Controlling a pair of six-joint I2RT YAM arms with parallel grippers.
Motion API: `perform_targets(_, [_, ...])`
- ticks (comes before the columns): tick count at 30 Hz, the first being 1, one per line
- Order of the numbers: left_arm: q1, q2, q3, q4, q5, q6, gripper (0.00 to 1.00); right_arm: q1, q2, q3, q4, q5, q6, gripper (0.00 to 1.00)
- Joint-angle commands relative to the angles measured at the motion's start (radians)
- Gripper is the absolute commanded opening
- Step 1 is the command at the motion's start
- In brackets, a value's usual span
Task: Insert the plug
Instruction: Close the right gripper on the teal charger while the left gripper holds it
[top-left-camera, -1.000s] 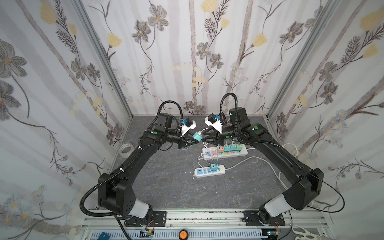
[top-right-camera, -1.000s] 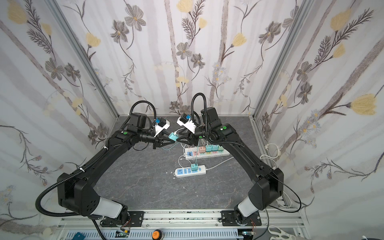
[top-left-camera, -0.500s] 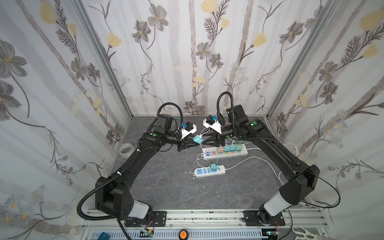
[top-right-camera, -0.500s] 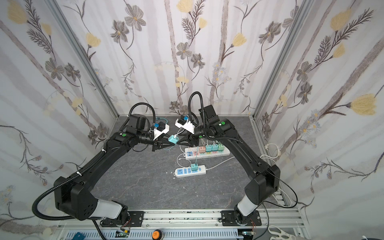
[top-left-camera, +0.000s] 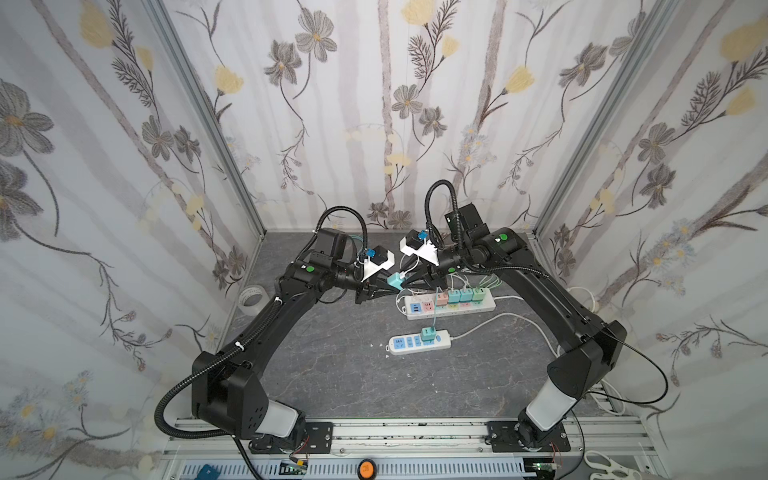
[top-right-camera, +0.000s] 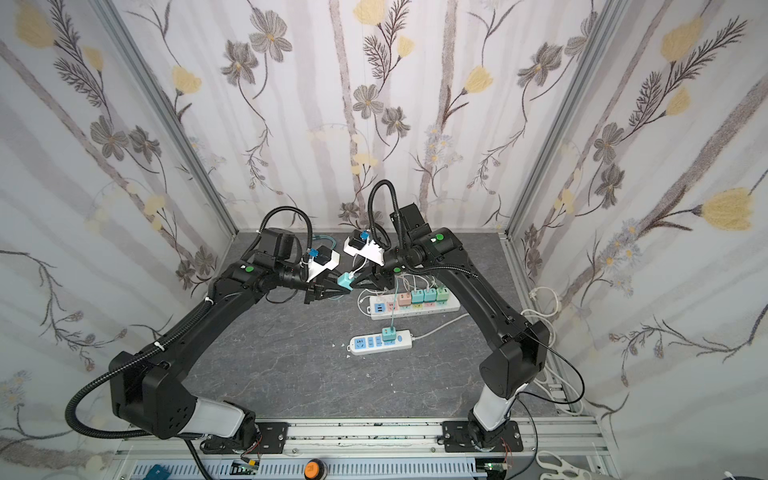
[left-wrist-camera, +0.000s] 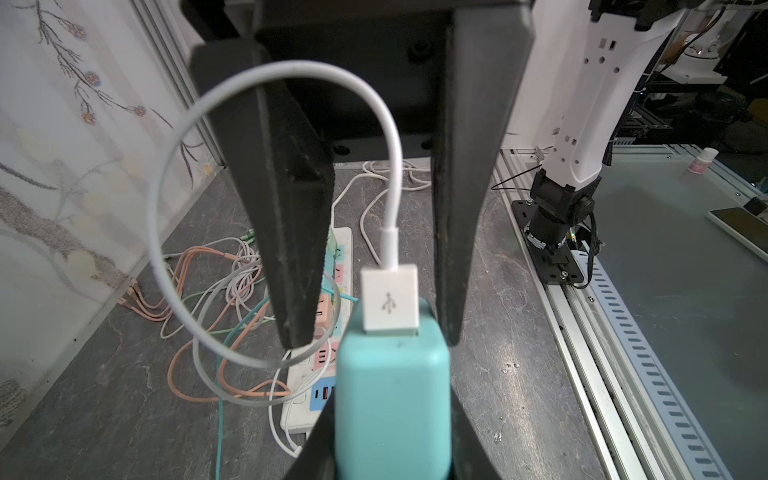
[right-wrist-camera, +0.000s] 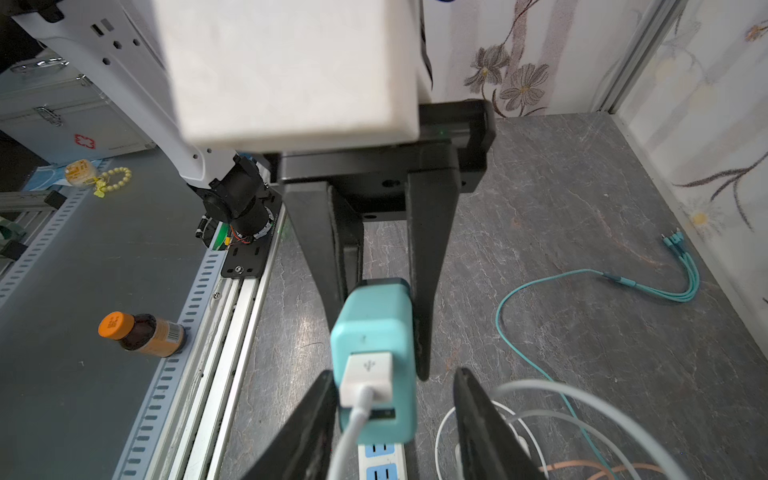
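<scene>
Both grippers: closer together than a second ago.
Your left gripper (left-wrist-camera: 392, 424): clamps the charger (left-wrist-camera: 392, 386).
Your right gripper (left-wrist-camera: 374, 344): open around the plug (left-wrist-camera: 389, 299).

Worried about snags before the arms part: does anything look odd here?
Yes: the white cable from the USB plug in the teal adapter curls in a loop across one finger of the right claw, so it may catch there.
</scene>
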Motion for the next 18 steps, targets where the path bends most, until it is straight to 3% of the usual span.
perform_targets(1, [-0.001,0.002,0.004,0.018,-0.008,0.028,0.00,0.010,0.009,0.024,-0.038,-0.047,-0.038,0.44])
perform_targets(18, [-0.002,0.011,-0.004,0.050,-0.034,0.025,0.00,0.074,0.108,0.199,-0.267,0.112,-0.171,0.28])
